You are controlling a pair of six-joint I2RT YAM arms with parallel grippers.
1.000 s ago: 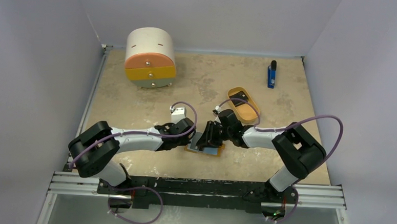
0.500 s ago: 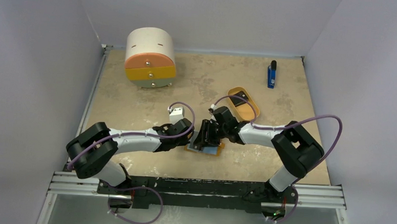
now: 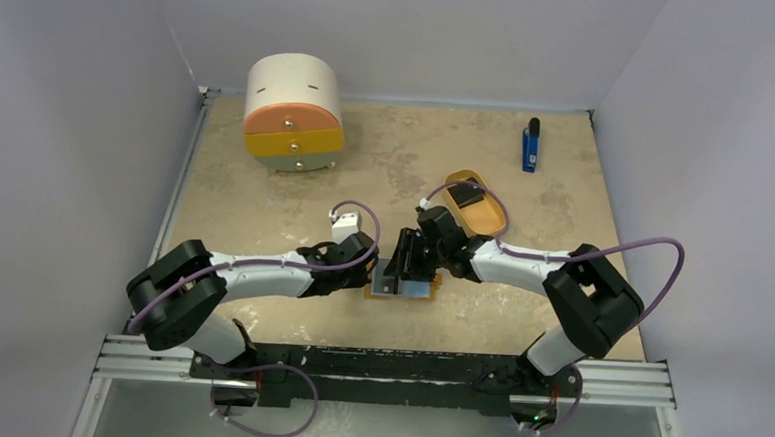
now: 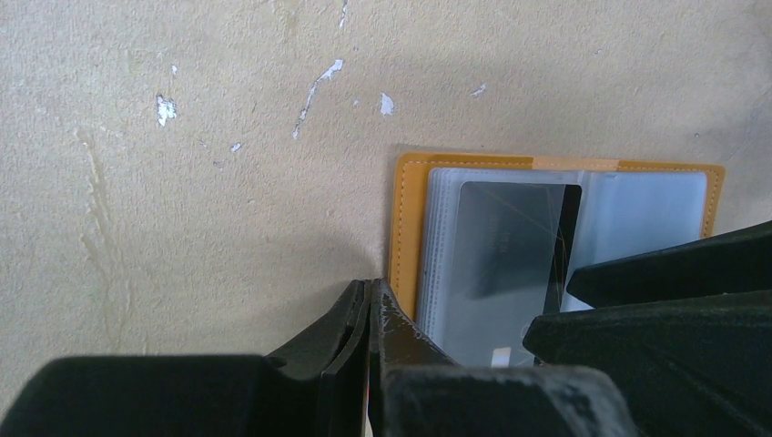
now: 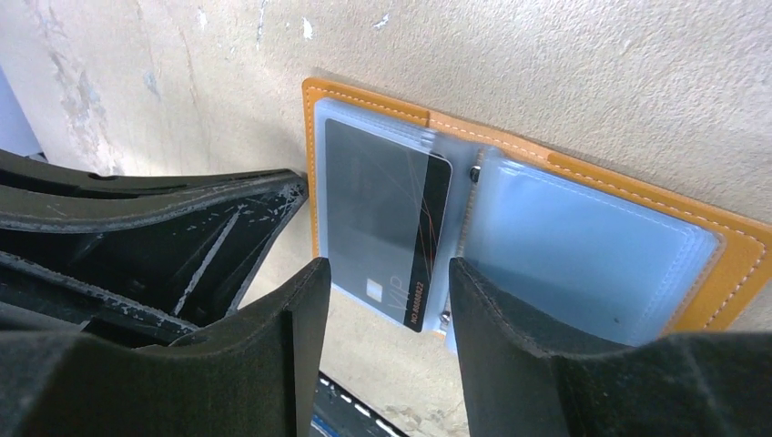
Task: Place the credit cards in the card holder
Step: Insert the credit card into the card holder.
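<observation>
Orange wallet (image 5: 710, 264) lies open flat on your table (image 5: 592, 73), a black card (image 5: 382, 209) tucked into its clear pocket. Your right gripper (image 5: 382, 270) hangs over that card, jaws apart, gripping nothing. Your left gripper (image 4: 369, 293) is pinched closed just beside the wallet's edge.

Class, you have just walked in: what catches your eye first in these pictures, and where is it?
The open orange card holder lies flat near centre, a black credit card in one clear pocket, the right gripper open over it. The shut left gripper sits at the holder's edge. Behind, a round drawer cabinet stands far left, and a tan tray holds another black card.
</observation>
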